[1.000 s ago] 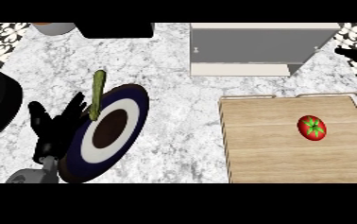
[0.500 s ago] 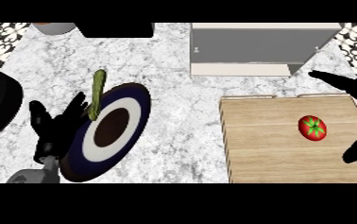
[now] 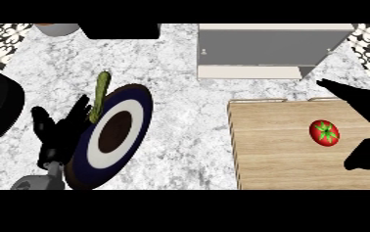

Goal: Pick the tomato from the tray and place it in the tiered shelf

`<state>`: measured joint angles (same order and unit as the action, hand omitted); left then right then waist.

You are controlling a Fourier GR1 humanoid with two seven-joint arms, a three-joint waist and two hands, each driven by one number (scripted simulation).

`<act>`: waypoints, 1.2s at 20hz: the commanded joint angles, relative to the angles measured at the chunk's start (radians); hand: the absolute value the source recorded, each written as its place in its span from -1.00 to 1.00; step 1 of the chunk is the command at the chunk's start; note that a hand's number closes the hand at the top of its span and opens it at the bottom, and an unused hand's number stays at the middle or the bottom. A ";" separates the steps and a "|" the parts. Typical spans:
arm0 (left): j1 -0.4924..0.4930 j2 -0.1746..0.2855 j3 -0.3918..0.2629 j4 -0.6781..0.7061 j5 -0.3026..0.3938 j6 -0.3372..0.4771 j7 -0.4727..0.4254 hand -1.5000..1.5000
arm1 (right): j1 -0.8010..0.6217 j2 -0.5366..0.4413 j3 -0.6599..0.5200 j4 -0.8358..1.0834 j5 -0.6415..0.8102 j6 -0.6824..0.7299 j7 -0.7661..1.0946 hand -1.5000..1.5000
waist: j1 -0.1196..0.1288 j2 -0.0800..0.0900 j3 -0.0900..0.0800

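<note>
A red tomato (image 3: 324, 132) with a green stem lies on the wooden tray (image 3: 274, 148) at the right. My right hand (image 3: 352, 98) comes in from the right edge, open, with its fingers spread above and beyond the tomato and its thumb (image 3: 358, 157) below it. It does not touch the tomato. The grey tiered shelf (image 3: 267, 50) stands behind the tray at the counter's back. My left hand (image 3: 57, 130) rests open at the lower left, beside the plate.
A dark blue and white plate (image 3: 115, 135) with a brown centre lies at the left. A green vegetable (image 3: 101, 95) rests by its upper rim. A grey bowl (image 3: 57, 29) stands at the far left corner, next to a black block (image 3: 119, 30).
My right hand has come in from the right edge and now straddles the tomato, reaching further left than half a second ago. The tomato and left hand have not moved.
</note>
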<state>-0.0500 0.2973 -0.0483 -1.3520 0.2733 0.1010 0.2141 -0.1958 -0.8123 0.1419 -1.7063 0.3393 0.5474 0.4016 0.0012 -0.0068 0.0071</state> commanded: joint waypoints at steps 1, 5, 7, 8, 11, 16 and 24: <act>0.056 -0.023 -0.015 -0.043 -0.011 0.006 0.055 0.00 | 0.047 0.023 -0.025 0.009 0.072 -0.011 -0.043 -1.00 | 0.000 0.006 -0.007; -0.047 -0.032 -0.006 0.016 -0.056 0.034 0.095 0.00 | 0.050 0.074 -0.010 0.057 0.140 -0.026 -0.083 -1.00 | -0.002 0.008 -0.007; -0.068 -0.028 0.015 0.037 -0.037 -0.002 0.097 0.00 | 0.036 0.117 0.021 0.062 0.199 -0.040 -0.068 -1.00 | -0.001 0.008 -0.007; 0.091 0.005 0.024 -0.073 -0.025 -0.035 0.057 0.00 | 0.068 0.097 -0.008 0.064 0.205 -0.048 -0.098 -1.00 | 0.004 0.006 -0.007; -0.019 -0.050 0.013 -0.017 -0.036 -0.005 0.103 0.00 | 0.030 0.143 -0.002 0.075 0.253 -0.052 -0.057 -1.00 | 0.001 0.007 -0.007; 0.043 -0.065 0.009 0.011 -0.083 -0.018 0.013 0.00 | 0.102 0.122 -0.019 0.168 0.357 -0.149 -0.205 -1.00 | -0.001 0.007 -0.007; 0.028 -0.047 0.067 -0.028 -0.057 -0.062 0.087 0.00 | -0.018 0.205 -0.075 0.313 0.402 -0.172 -0.296 -1.00 | 0.002 0.007 -0.007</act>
<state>-0.0251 0.2536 0.0061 -1.4046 0.2165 0.0544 0.2750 -0.1799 -0.6124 0.1137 -1.4705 0.7318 0.3955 0.1854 0.0038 -0.0042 0.0051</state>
